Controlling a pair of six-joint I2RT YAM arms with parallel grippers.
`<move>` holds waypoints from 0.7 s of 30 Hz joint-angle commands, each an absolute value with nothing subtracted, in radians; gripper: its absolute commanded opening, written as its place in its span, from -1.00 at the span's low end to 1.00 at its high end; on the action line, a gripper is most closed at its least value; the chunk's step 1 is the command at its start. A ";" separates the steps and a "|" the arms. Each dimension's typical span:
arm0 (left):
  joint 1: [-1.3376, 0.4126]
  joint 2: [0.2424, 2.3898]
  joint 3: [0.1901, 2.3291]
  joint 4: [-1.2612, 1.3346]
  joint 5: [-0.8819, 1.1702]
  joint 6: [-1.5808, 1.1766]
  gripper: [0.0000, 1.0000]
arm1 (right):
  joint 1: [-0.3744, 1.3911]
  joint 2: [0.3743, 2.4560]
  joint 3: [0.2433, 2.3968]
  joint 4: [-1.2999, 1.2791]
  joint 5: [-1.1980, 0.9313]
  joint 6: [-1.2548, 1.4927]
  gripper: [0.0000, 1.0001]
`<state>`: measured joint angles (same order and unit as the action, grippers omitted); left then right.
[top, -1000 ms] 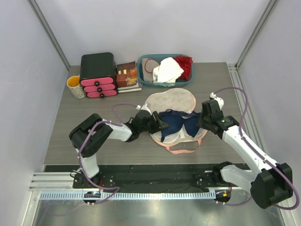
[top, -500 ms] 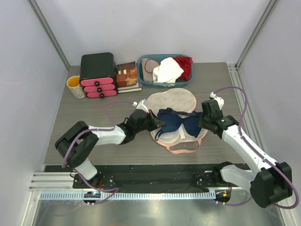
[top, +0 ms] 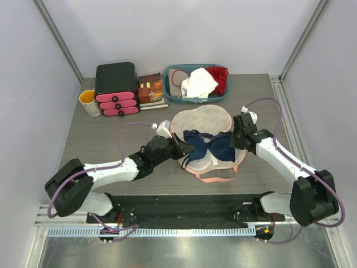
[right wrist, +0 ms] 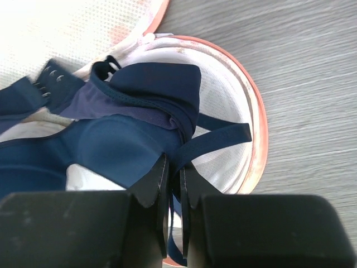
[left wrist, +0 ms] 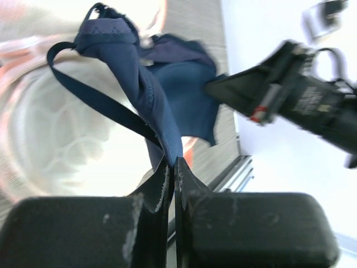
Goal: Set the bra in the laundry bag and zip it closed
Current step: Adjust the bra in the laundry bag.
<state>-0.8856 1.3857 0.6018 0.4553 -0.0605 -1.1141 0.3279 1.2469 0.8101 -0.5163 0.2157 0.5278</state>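
- The book [top: 152, 89] beside the black drawer unit [top: 116, 82] has a printed cover, but its lettering is too small to read. The right gripper's body carries a small red and white mark in the left wrist view, also illegible.
- The left arm lies low and stretched out across the table [top: 83, 139], reaching from the near left corner toward the bag's left side.
- The left gripper [left wrist: 173, 164] has its fingers pressed together on a fold of the bra [left wrist: 139, 84], with a thin strap looping away from the pinch.
- The right arm runs diagonally from the near right corner, with its wrist at the bag's right side.
- The right gripper [right wrist: 174, 167] has its fingers drawn nearly together, clamping the bra's edge and strap.
- The bra hangs stretched between the two grippers, over the near half of the open laundry bag [top: 202, 118]. One cup lies over the bag's mesh lining.
- The bag's far half lies flat, lining up.
- Behind the bag, a teal basket [top: 196, 66] holds a white cloth [top: 198, 84] and a red garment [top: 220, 78].
- A mug [top: 89, 103] stands left of the drawers.
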 commanded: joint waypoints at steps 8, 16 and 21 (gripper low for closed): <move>-0.896 1.226 0.594 0.436 -0.058 -1.091 -0.99 | 0.322 1.151 0.793 -0.557 0.146 0.514 -0.75; -0.896 1.319 0.640 0.482 -0.063 -1.077 -0.99 | 0.314 1.330 0.866 -0.514 0.158 0.486 -0.72; -0.896 1.453 0.679 0.546 -0.061 -1.085 -1.00 | 0.302 1.396 0.888 -0.503 0.198 0.460 -0.57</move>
